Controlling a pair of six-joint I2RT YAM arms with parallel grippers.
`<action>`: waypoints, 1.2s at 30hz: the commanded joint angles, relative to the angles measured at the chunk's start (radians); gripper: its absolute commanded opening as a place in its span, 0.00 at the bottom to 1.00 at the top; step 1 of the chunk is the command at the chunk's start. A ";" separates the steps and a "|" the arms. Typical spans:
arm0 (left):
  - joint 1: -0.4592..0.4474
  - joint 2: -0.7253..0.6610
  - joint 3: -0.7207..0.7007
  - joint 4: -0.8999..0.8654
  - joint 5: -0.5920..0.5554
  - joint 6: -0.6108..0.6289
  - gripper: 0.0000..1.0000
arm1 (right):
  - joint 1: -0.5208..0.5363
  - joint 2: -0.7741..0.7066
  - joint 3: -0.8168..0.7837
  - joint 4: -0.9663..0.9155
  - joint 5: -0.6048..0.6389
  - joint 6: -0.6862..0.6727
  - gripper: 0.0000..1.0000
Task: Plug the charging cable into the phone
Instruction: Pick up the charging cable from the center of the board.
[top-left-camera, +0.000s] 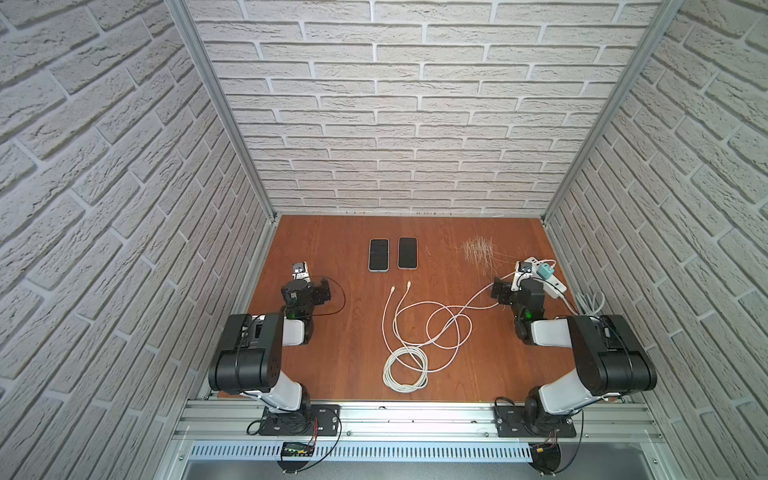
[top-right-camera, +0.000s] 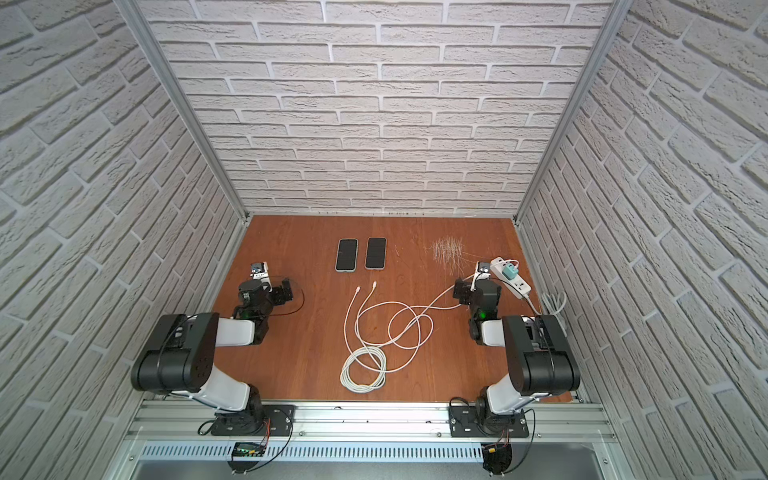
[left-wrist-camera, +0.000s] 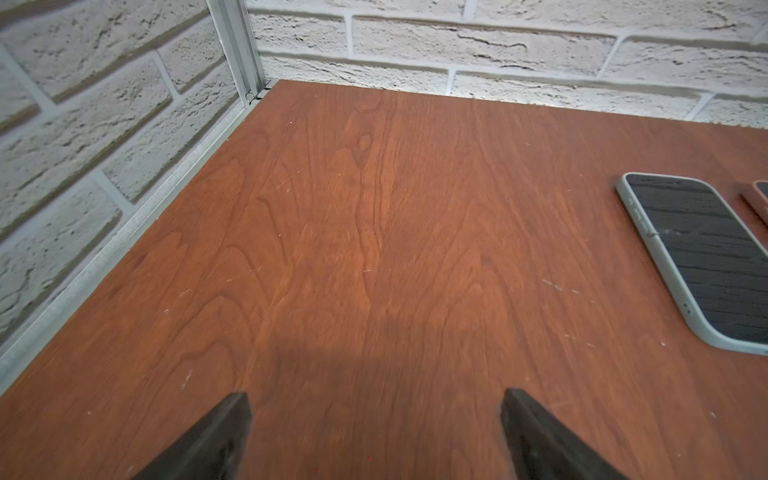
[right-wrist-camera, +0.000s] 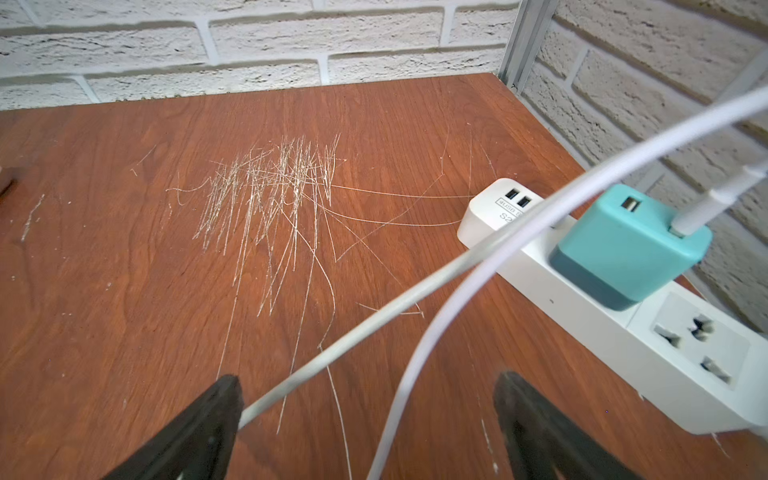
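Plainly, both arms are seen folded low along the near edge of the surface (top-left-camera: 332, 332), each elbow doubled back above its base and each forearm laid forward toward the back wall. The left arm (top-left-camera: 249, 349) is set at the left side, and the left fingers (left-wrist-camera: 216, 436) are spread apart over bare wood, with nothing held. The right arm (top-left-camera: 598, 353) is mirrored at the right side. The right fingers (right-wrist-camera: 199, 424) are likewise spread, and two white cable runs are seen crossing the gap unclamped. Two phones (top-left-camera: 378, 254) are laid side by side, face up, near the back. The charging cables (top-left-camera: 405, 368) are looped and coiled mid-surface, with the plug ends (top-left-camera: 409, 284) just short of the phones. One is plugged into the teal charger (right-wrist-camera: 627, 245) on the power strip (right-wrist-camera: 623, 328).
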 joint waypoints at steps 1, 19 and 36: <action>0.006 -0.002 0.012 0.043 0.007 0.012 0.98 | -0.002 -0.023 0.006 0.028 -0.004 -0.011 0.99; 0.005 -0.003 0.011 0.042 0.007 0.011 0.98 | -0.001 -0.023 0.005 0.025 -0.004 -0.011 0.99; -0.020 -0.064 0.055 -0.100 -0.153 -0.015 0.99 | -0.001 -0.022 0.009 0.022 -0.006 -0.008 0.99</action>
